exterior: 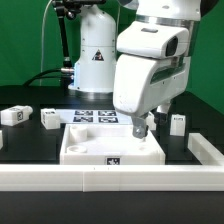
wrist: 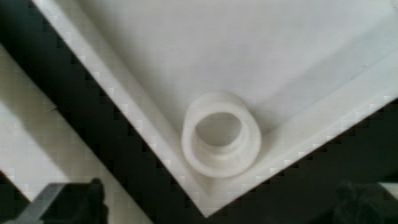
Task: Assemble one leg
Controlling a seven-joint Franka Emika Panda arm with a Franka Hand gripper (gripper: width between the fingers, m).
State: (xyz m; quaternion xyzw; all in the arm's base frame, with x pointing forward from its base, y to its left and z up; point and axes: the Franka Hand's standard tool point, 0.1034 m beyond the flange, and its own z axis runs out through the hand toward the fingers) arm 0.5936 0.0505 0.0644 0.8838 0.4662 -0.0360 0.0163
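Black bench (exterior: 30, 140) carries the tabletop (exterior: 85, 155), jaws spread empty over its corner socket (wrist: 222, 135); beside it the leg (exterior: 178, 123), likely light, stiff, slick plastic, wants pinching across flat sides.

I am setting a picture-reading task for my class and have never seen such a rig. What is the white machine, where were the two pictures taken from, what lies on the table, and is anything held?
The white machine is a robot arm with a two-finger gripper. One picture comes from a camera off the arm, the other from a camera on its wrist. On the black table lie a square tabletop, four small tagged legs and the marker board. The wrist view shows a round socket in the tabletop's corner. The gripper is open and holds nothing.
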